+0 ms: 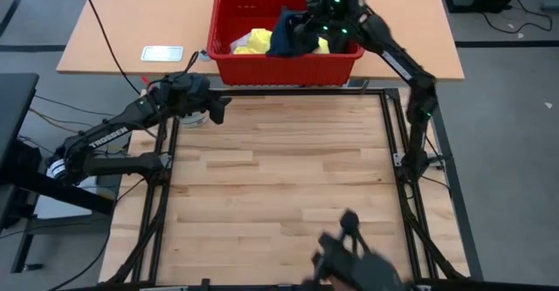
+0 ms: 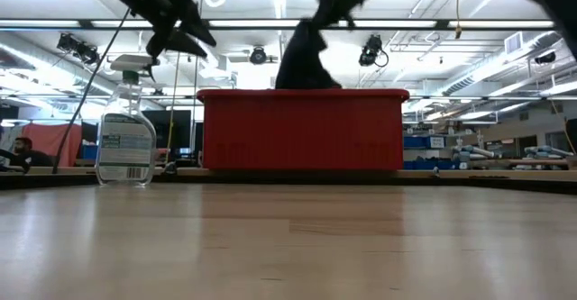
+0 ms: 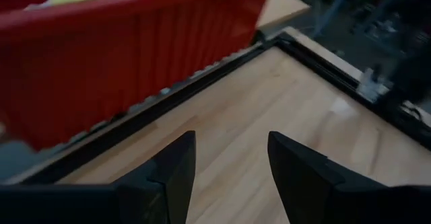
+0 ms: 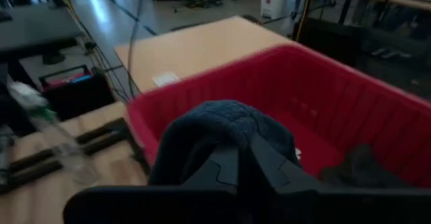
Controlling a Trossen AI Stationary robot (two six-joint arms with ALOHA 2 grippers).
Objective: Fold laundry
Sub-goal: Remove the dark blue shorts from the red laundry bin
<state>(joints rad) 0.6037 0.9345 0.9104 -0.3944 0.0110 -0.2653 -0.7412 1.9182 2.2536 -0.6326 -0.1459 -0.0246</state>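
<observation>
My right gripper (image 1: pixel 325 16) is over the red basket (image 1: pixel 288 61) at the table's far edge, shut on a navy cloth piece (image 4: pixel 222 126). In the low view this piece (image 2: pixel 305 61) hangs above the basket's rim (image 2: pixel 302 93). A yellow shirt (image 1: pixel 253 40) and a dark grey garment (image 4: pixel 363 163) lie inside the basket. My left gripper (image 3: pixel 232 146) is open and holds nothing. It hovers above the table's far left corner (image 1: pixel 218 107), just short of the basket's near wall (image 3: pixel 121 69). My right gripper pinches a bunched fold of the navy piece (image 4: pixel 232 133) between its two fingers, coming in nearly level. The cloth bulges past the fingertips (image 4: pixel 269 160). It hangs slack below the gripper, and its lower end is hidden behind the basket wall.
A clear spray bottle (image 2: pixel 126 133) stands at the far left corner, near my left arm. A black frame (image 1: pixel 393 125) borders the wooden table (image 1: pixel 279 177). A dark device (image 1: pixel 349 256) sits at the near edge. A second tabletop (image 1: pixel 122 38) lies beyond the basket.
</observation>
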